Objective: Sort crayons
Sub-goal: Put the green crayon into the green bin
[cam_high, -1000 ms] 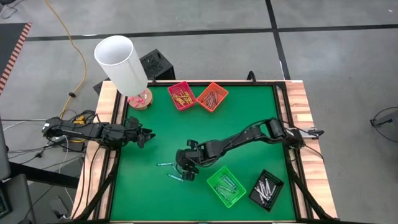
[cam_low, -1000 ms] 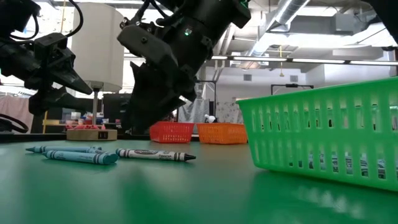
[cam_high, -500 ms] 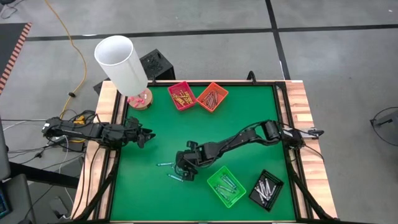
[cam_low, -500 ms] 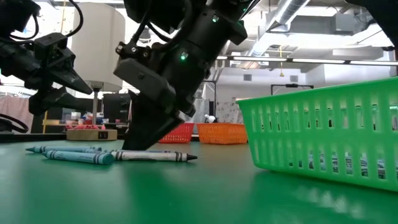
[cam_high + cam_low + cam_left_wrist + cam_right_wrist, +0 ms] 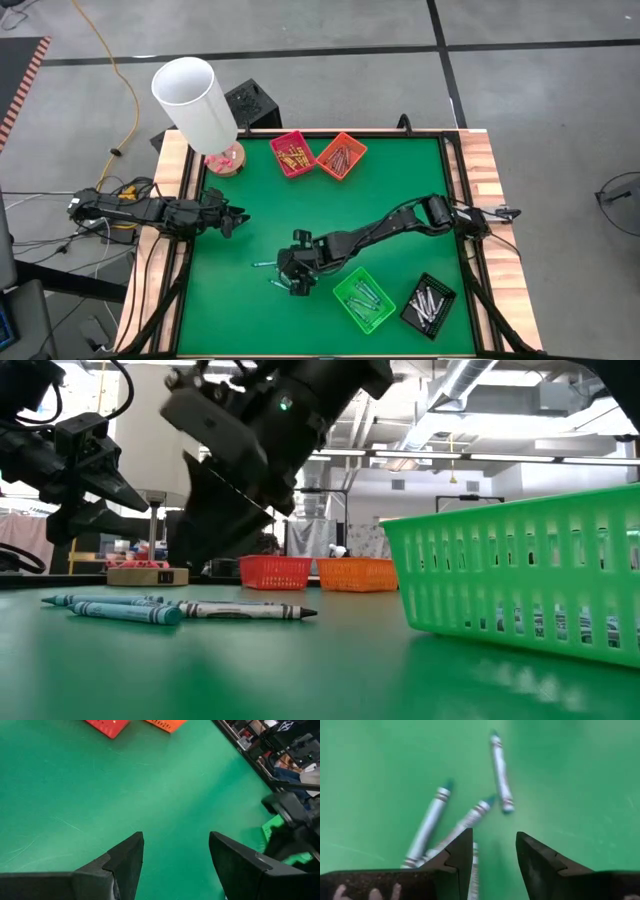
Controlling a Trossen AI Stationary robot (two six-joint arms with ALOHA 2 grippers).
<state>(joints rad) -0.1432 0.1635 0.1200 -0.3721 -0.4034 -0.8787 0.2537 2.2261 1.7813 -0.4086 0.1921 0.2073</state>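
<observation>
R gripper (image 5: 293, 277), jaws apart and empty, hangs over the loose crayons (image 5: 270, 273) at 7 o'clock of mat centre, L gripper (image 5: 236, 218) waits apart at 9; risk: fingers may straddle two touching crayons, or nudge one away.

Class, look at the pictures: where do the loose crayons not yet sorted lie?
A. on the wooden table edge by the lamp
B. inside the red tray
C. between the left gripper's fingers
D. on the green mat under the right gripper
D: the loose crayons lie on the green mat below the open right gripper, outside every tray.
</observation>
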